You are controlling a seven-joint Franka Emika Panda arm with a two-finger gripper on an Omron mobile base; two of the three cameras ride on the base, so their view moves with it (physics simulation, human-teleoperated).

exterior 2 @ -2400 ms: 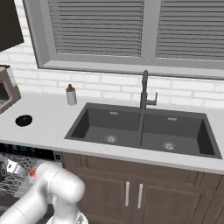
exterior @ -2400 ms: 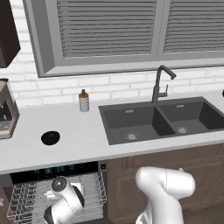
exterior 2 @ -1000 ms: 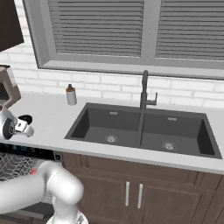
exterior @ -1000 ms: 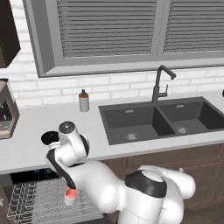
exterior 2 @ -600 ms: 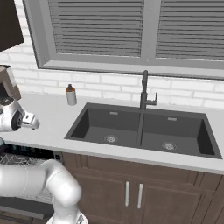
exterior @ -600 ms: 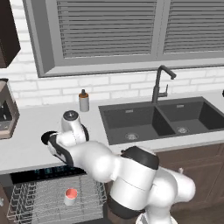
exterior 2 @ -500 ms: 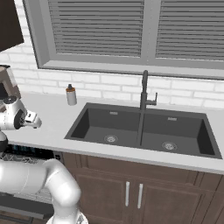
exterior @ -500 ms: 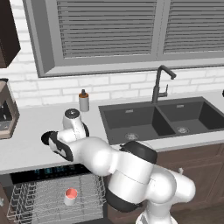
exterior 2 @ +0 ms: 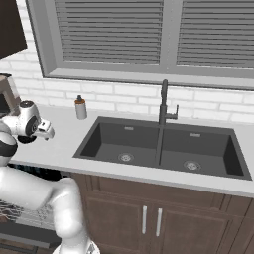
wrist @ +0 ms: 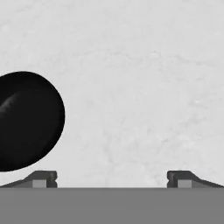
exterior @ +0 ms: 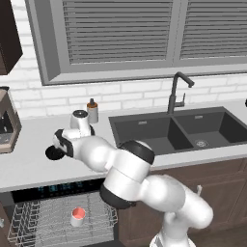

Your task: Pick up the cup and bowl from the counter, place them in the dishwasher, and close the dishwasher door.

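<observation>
One black bowl (wrist: 26, 120) sat on our pale worktop (wrist: 140, 87), left of our tool (wrist: 112, 178), whose fingers stood wide apart. Below, the cup (exterior: 78, 216) stood in the dishwasher (exterior: 48, 224) rack.

White brick wall (exterior: 144, 94), grey shuttered window (exterior: 120, 34), brown wooden cabinets (exterior 2: 163, 218) below.

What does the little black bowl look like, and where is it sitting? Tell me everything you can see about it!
The bowl is small, round, low and glossy black, with a faint pale shine on it. It sits upright on the light grey counter, above the open dishwasher. Nothing is seen inside it. In the hand view it lies off to the left, not between the open fingertips, and nothing touches it except the counter. In the left base view the arm partly hides it.
</observation>
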